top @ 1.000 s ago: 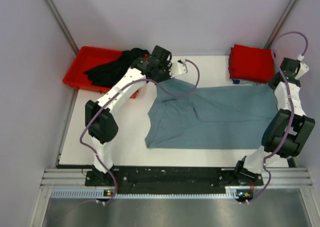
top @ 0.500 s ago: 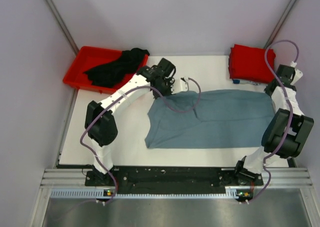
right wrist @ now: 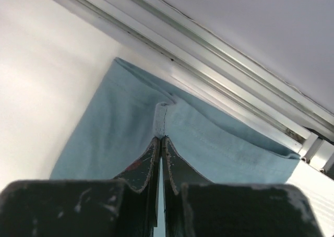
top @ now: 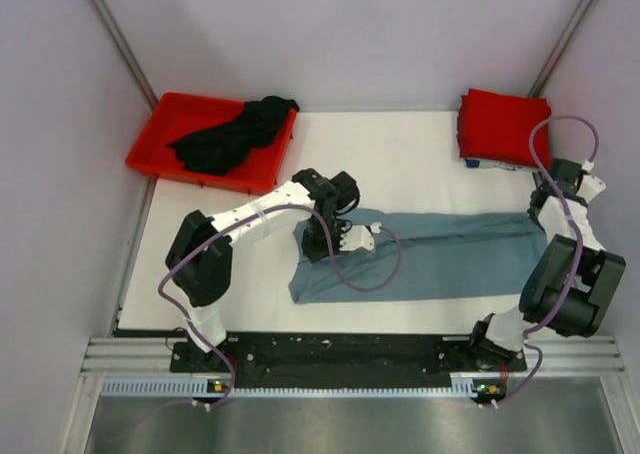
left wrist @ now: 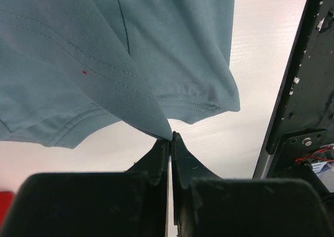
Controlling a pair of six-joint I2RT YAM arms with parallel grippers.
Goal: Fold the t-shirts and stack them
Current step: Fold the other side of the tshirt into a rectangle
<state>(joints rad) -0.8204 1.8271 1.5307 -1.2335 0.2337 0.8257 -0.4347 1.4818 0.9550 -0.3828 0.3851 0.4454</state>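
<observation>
Your grey-blue t-shirt point(top: 450, 259) lies across the near half of the bench point(top: 420, 164), reaching its right edge. Your left gripper point(left wrist: 170, 138) and right gripper point(right wrist: 160, 139) are each pressed together, pinching its cloth. It's limp, light and prone to sagging, so take hold at hems or seams.

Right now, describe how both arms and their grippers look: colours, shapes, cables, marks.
The left arm and right arm both have white links joined by bulky black joints, and each is trailed by a loose lilac cable. The left gripper and right gripper carry black fingers that taper to thin tips and are scuffed pale. One of the right gripper's fingers shows a reddish smear.
</observation>
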